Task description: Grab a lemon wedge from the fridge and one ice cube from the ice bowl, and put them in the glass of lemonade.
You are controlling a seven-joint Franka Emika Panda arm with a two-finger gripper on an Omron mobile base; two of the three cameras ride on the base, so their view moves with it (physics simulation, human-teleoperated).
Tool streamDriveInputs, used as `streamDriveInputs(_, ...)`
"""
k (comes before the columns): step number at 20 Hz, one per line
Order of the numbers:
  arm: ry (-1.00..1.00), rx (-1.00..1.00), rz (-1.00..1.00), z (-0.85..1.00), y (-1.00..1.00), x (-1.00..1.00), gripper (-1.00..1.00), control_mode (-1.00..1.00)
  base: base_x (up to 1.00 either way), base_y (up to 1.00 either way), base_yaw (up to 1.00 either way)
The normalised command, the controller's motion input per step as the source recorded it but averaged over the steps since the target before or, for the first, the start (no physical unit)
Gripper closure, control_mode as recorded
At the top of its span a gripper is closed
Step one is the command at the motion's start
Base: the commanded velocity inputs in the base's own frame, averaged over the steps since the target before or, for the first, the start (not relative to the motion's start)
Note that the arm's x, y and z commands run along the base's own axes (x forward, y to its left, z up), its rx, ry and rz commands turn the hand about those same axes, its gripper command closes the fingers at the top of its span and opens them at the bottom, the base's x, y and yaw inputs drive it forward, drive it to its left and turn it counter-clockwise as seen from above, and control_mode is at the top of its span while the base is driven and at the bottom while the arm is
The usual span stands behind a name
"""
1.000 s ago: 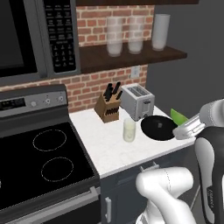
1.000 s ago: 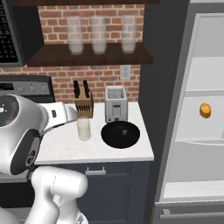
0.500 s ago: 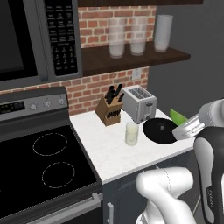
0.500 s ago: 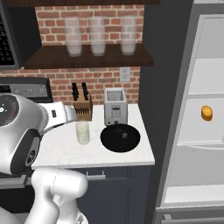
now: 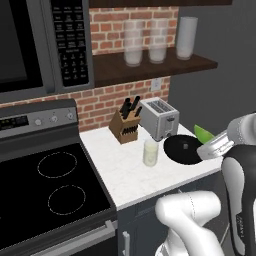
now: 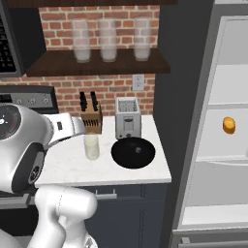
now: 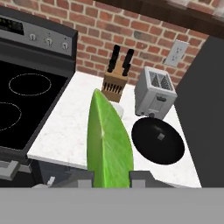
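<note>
Hand view, gripper (image 7: 111, 177) clamping lemon wedge (image 7: 108, 140)

I'm looking at a home kitchen, rendered: black glass stove (image 5: 45, 185) at my nine o'clock with a microwave (image 5: 35, 45) above it, brick backsplash (image 6: 109, 89) dead ahead at twelve. White counter (image 6: 97, 167) carries a toaster (image 6: 127, 117) and knife block (image 6: 91, 117). Shelf (image 6: 97, 63) of frosted glasses (image 6: 108, 39) overhead, open fridge (image 6: 227, 145) at three o'clock.
</note>
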Motion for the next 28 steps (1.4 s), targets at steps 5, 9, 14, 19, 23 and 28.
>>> streamDriveInputs(5, 0.01, -0.06, 0.03, 0.0, 0.17, 0.01, 1.0, -1.0, 0.0, 0.0, 0.0)
streamDriveInputs(9, 0.06, -0.2, 0.11, 0.0, 0.24, 0.07, 1.0, -1.0, 0.0, 0.0, 0.0)
streamDriveInputs(14, 0.01, -0.26, 0.19, 0.0, 0.09, 0.06, 1.0, -1.0, 0.0, 0.0, 0.0)
streamDriveInputs(19, 0.03, -0.29, 0.31, 0.0, -0.05, 0.11, 1.0, -1.0, 0.0, 0.0, 0.0)
streamDriveInputs(23, 0.07, -0.33, 0.35, 0.0, -0.18, 0.18, 1.0, -1.0, 0.0, 0.0, 0.0)
streamDriveInputs(28, 0.07, -0.36, 0.35, -0.02, -0.11, 0.12, 1.0, -1.0, 0.0, 0.0, 0.0)
